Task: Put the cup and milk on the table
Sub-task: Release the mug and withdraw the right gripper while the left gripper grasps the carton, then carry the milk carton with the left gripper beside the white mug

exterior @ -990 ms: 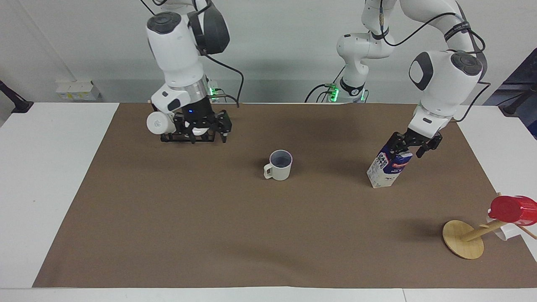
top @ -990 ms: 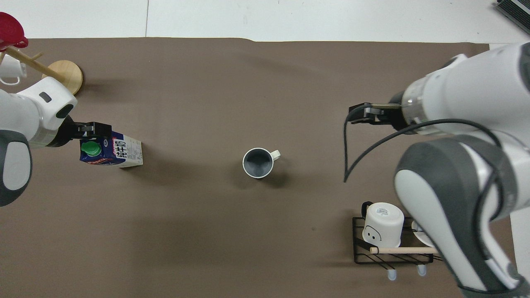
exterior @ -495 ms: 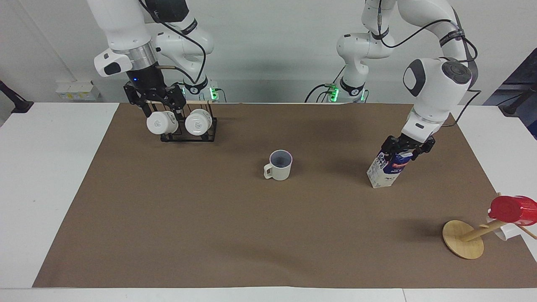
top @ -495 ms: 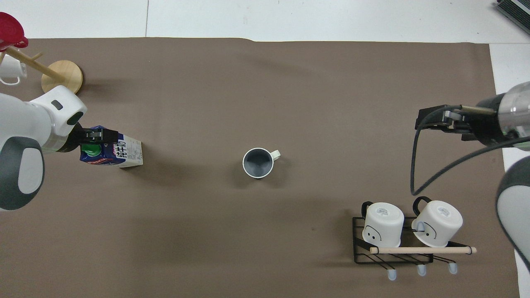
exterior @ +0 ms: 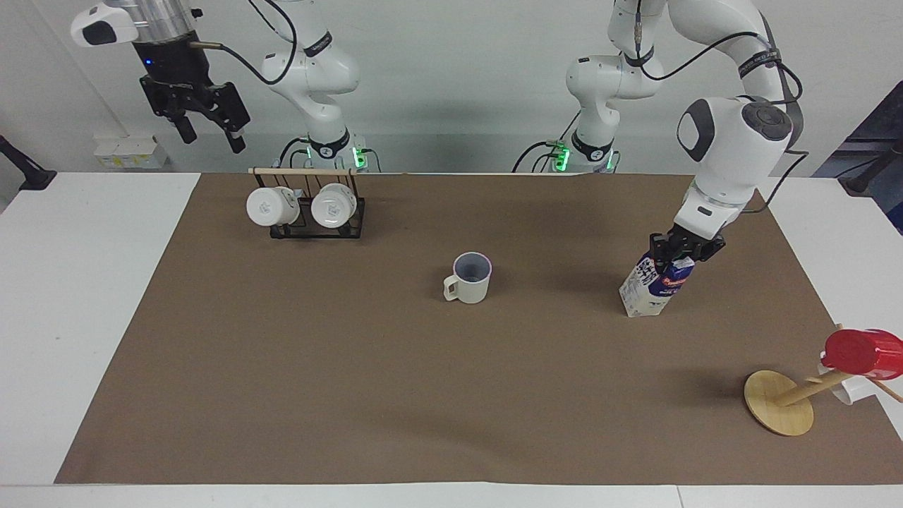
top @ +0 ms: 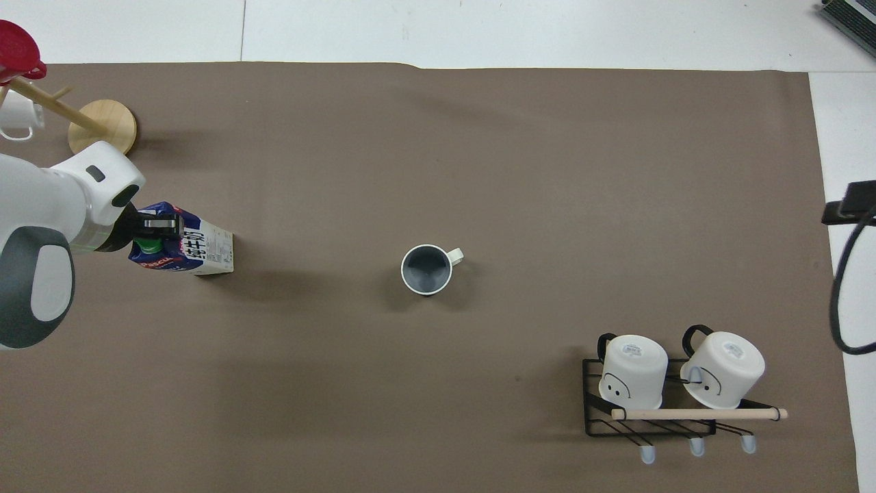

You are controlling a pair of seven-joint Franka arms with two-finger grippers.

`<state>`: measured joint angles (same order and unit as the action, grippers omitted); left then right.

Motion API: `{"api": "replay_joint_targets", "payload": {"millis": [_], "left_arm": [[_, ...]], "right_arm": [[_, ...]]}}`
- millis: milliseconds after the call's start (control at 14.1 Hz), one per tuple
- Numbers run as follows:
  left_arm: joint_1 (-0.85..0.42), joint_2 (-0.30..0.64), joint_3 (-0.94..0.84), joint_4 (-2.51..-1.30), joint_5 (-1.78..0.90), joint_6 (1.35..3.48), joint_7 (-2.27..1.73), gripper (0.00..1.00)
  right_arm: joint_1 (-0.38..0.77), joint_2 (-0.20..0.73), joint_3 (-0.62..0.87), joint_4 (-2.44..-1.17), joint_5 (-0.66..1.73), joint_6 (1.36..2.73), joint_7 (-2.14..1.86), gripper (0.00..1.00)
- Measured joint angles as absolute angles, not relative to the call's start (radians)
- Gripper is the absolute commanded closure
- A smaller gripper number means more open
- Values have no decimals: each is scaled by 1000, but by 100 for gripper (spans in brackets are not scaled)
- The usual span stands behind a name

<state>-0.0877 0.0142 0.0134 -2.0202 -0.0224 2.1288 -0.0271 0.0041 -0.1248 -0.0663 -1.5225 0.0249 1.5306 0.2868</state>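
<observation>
The cup [exterior: 471,279] stands upright on the brown sheet of the table [exterior: 353,381] near its middle, handle toward the right arm's end; it also shows in the overhead view [top: 426,269]. The milk [exterior: 652,288] stands on the sheet [top: 479,137] toward the left arm's end, leaning slightly, green cap on top [top: 198,248]. My left gripper [exterior: 683,248] is closing on the carton's top ridge [top: 154,229]. My right gripper [exterior: 208,130] is open and empty, raised high above the table's edge near the mug rack.
A black wire rack [exterior: 314,224] holding two white mugs stands near the robots at the right arm's end [top: 650,418]. A wooden mug tree [exterior: 779,402] with a red cup [exterior: 864,351] stands farther from the robots at the left arm's end [top: 102,127].
My right gripper has risen from the rack and swung out toward its end of the table. My left gripper is closing on the carton's top; the carton stands a little straighter.
</observation>
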Motion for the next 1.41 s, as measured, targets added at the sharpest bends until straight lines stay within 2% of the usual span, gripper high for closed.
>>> {"api": "replay_joint_targets", "payload": {"millis": [283, 919, 1202, 1414], "left_arm": [[-116, 8, 10, -1976, -22, 2130, -54, 98], [-393, 9, 2, -1952, -22, 2157, -368, 97], [-491, 64, 2, -1945, -21, 2196, -472, 95], [-512, 104, 2, -1938, -21, 2223, -489, 86]], "right_arm": [[9, -110, -74, -1592, 20, 1534, 205, 0], [40, -100, -49, -1625, -31, 1575, 190, 0], [43, -100, -48, -1625, -32, 1573, 190, 0], [44, -100, -48, -1625, -32, 1573, 189, 0]]}}
